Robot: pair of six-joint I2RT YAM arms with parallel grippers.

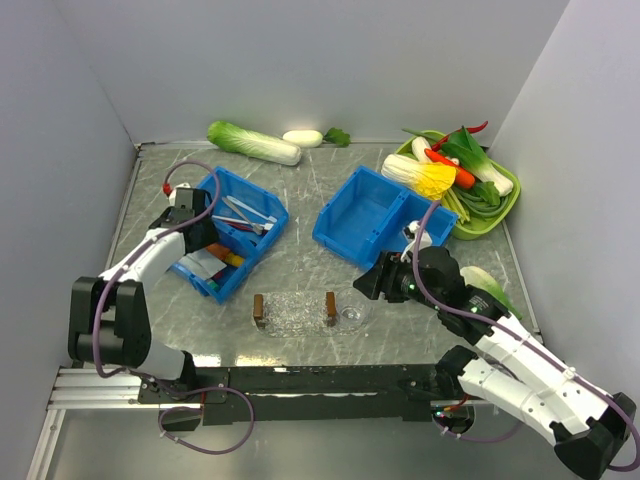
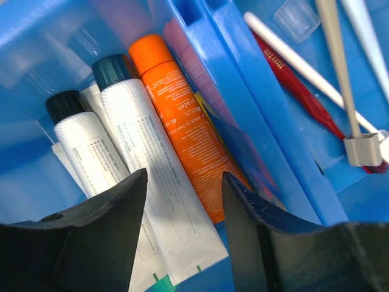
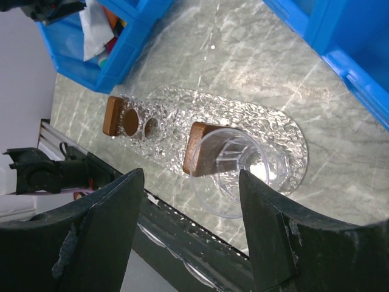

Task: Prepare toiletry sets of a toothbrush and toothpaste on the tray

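Observation:
The clear bumpy tray (image 1: 296, 318) (image 3: 276, 125) lies near the front edge. It carries two brown wooden blocks (image 3: 113, 115) and a clear cup (image 1: 352, 317) (image 3: 234, 173) at its right end. My left gripper (image 1: 200, 232) (image 2: 182, 185) is down in the left blue bin (image 1: 262, 200), open. Its fingers straddle a white toothpaste tube (image 2: 152, 176) with a dark teal cap, which lies flat between another white tube (image 2: 85, 149) and an orange one (image 2: 179, 121). A white toothbrush (image 2: 292, 58) (image 1: 250, 215) and others lie in the neighbouring compartment. My right gripper (image 1: 368, 282) (image 3: 189, 181) hangs open over the cup, holding nothing.
A second blue bin (image 1: 370, 215) stands behind the tray's right end. A green tray of vegetables (image 1: 508, 205) sits at the back right. A cabbage (image 1: 253, 142) and a white radish (image 1: 302, 138) lie along the back wall. Grey walls close in on the left and right.

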